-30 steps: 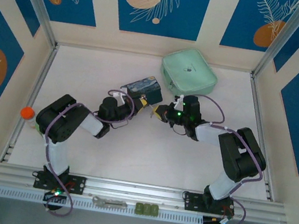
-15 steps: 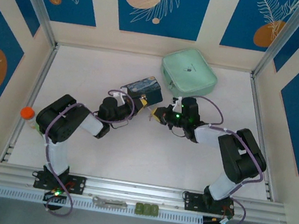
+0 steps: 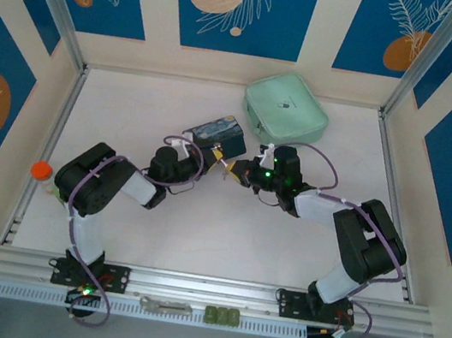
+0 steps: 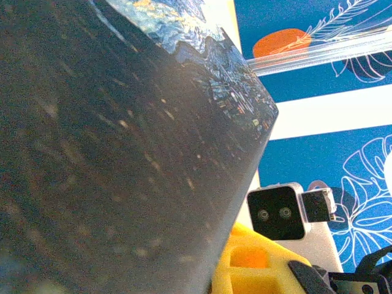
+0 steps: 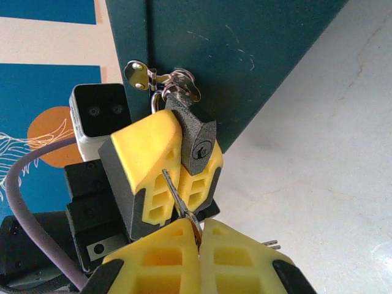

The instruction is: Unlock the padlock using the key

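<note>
The dark padlock (image 5: 197, 139) hangs by its silvery shackle from the hasp (image 5: 160, 78) of the blue painted tin (image 3: 221, 133). My left gripper (image 5: 187, 147) is shut on the padlock, with a yellow finger on each side and the keyhole facing the right wrist camera. My right gripper (image 5: 199, 236) is shut on the key (image 5: 177, 196). The key's blade points up, and its tip lies just left of and below the keyhole, over the left gripper's finger. In the top view both grippers (image 3: 215, 158) (image 3: 232, 170) meet beside the tin. The tin's dark side (image 4: 122, 153) looms in the left wrist view.
A mint-green zip case (image 3: 287, 105) lies behind the tin. An orange-capped object (image 3: 42, 170) sits at the left rail. A flat grey tool (image 3: 166, 305) and a green piece (image 3: 221, 316) rest on the front rail. White table (image 3: 224, 229) lies in front of the arms.
My right gripper has moved left with the key, closing the gap to the padlock. The left arm and the tin have stayed still.
</note>
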Motion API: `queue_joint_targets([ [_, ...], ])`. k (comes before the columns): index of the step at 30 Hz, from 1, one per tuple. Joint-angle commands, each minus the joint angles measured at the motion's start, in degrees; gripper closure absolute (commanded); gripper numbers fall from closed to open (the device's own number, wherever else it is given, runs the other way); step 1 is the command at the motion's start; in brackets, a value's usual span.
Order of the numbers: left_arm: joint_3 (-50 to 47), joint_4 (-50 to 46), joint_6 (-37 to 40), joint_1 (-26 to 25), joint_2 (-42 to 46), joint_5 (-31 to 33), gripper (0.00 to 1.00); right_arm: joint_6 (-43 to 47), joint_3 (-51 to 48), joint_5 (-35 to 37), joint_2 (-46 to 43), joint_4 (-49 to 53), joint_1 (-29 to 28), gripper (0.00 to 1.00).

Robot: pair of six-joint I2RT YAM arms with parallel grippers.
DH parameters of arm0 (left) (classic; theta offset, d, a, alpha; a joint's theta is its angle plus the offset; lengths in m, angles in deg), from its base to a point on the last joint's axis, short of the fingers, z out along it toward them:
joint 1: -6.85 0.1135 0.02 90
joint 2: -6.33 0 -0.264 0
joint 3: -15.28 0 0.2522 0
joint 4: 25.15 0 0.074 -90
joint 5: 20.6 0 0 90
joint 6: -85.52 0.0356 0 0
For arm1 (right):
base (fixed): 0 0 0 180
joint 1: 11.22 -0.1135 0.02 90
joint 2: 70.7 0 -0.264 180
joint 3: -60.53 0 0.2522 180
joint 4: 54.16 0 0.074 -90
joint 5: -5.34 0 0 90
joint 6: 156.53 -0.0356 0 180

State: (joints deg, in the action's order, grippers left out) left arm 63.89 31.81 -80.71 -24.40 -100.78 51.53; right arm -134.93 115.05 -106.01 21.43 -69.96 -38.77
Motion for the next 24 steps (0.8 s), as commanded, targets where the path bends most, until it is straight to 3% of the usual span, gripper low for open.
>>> queue_joint_targets([
  [1, -0.09, 4.03, -0.15, -0.83, 0.11, 0.02, 1.00, 0.80, 0.50, 0.04, 0.38, -0.74, -0.14, 1.00],
  [24, -0.22, 3.64, -0.28, -1.00, 0.34, -0.15, 1.00, 1.45, -0.67, 0.91, 0.56, 0.25, 0.66, 1.00],
])
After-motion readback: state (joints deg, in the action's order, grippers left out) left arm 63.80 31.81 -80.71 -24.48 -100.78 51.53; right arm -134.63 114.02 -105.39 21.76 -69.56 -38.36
